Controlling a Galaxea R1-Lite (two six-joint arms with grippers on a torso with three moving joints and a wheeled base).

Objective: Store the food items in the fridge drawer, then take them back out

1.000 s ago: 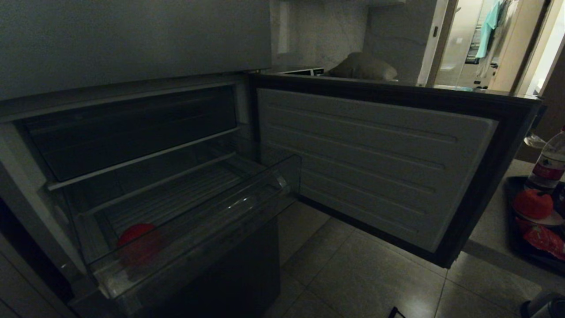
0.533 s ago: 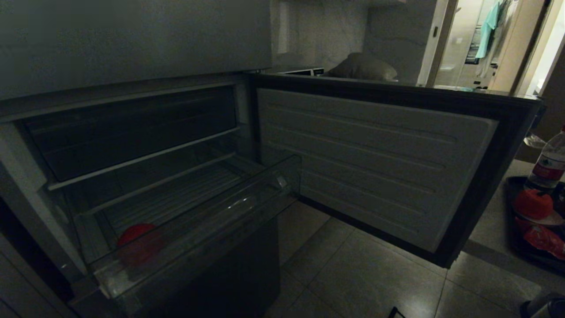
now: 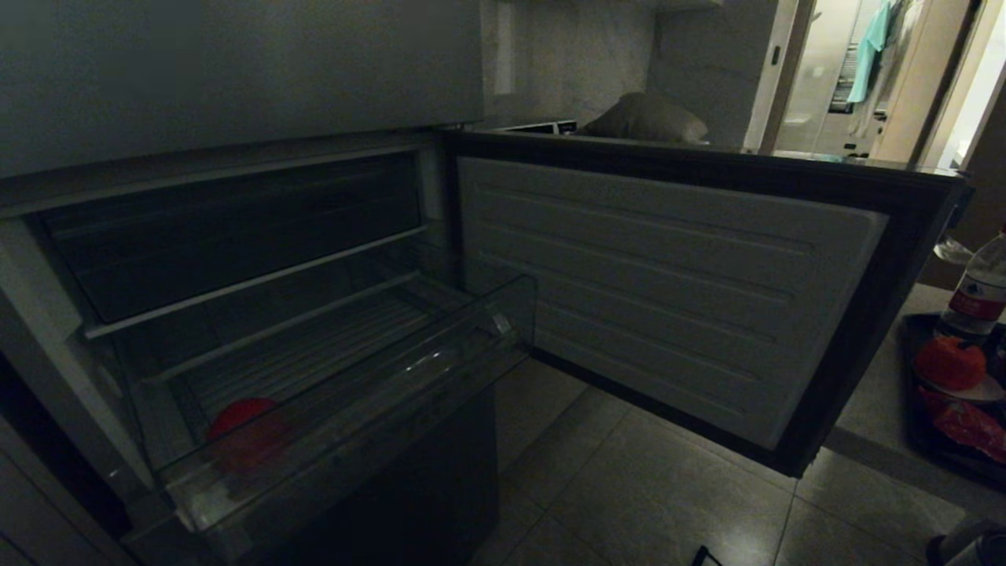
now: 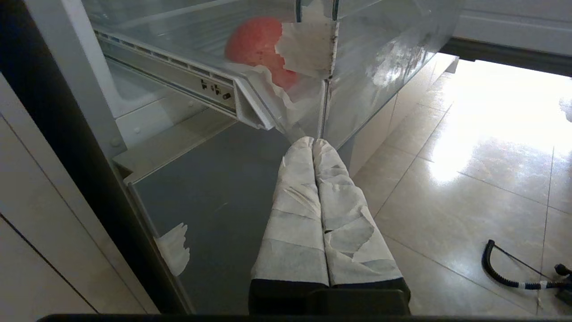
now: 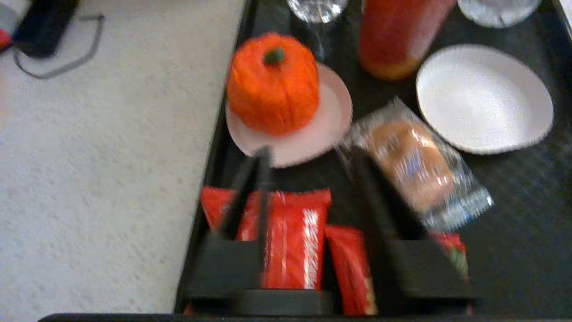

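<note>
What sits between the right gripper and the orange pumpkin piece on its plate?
Right wrist view: only the red packets below the right gripper, then the plate's rim before the orange pumpkin piece.

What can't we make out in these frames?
- Red food item in the fridge drawer: head view too dark to tell what it is; in the left wrist view torn paper covers part of it.
- Right hand: outside the head view; its wrist view is motion-blurred, so wrapper print is unreadable.
- Black tray: cut by the head view's right edge.

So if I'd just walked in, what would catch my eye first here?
Probably the open fridge door and the clear fridge drawer pulled out, one round red food item inside at its left end. Then the orange pumpkin-like piece on a small plate in a black tray, the right gripper open above the red packets in front of it.
</note>
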